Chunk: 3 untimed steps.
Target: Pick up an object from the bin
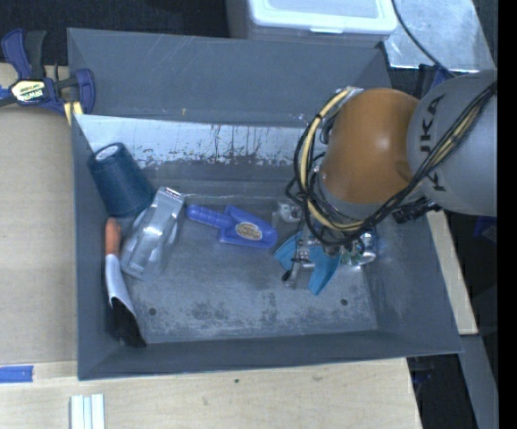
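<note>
Grey bin [240,315]: blue tool [212,215] with unreadable oval label [251,231]; arm [459,150] lettered KUKA.

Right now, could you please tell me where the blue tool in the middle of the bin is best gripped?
Probably its narrow handle, from straight above, closing across its width: it lies flat, and is slimmer than the broad labelled end. Stay clear of the silver thing to its left.

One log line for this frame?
gripper low at right side of bin | nearest: blue tool at centre | hold: cannot tell | rest: heap along left wall
</note>
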### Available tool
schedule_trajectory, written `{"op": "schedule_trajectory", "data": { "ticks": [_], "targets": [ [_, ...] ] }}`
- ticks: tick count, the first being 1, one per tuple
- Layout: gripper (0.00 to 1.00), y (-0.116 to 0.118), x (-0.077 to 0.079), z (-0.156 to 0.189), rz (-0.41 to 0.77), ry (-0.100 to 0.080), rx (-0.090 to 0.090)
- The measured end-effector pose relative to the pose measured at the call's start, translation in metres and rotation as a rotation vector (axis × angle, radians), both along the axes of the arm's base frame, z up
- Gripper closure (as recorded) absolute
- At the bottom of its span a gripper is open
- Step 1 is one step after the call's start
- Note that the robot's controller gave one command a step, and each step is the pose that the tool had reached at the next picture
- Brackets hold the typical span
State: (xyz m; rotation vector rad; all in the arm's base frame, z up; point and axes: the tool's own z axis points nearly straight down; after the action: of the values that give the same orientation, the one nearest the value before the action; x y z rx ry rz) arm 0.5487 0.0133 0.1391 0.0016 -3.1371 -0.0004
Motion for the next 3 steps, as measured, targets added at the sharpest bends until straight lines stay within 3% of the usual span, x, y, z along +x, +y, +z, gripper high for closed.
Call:
{"op": "schedule_trajectory", "data": {
  "ticks": [1,2,3],
  "targets": [
    [0.00,0.000,0.002,0.004,0.000,-0.008,0.000],
    [0.00,0.088,0.070,-0.068,0.080,-0.011,0.002],
    [0.00,0.075,0.072,-0.007,-0.175,-0.020,-0.001]
  ]
}}
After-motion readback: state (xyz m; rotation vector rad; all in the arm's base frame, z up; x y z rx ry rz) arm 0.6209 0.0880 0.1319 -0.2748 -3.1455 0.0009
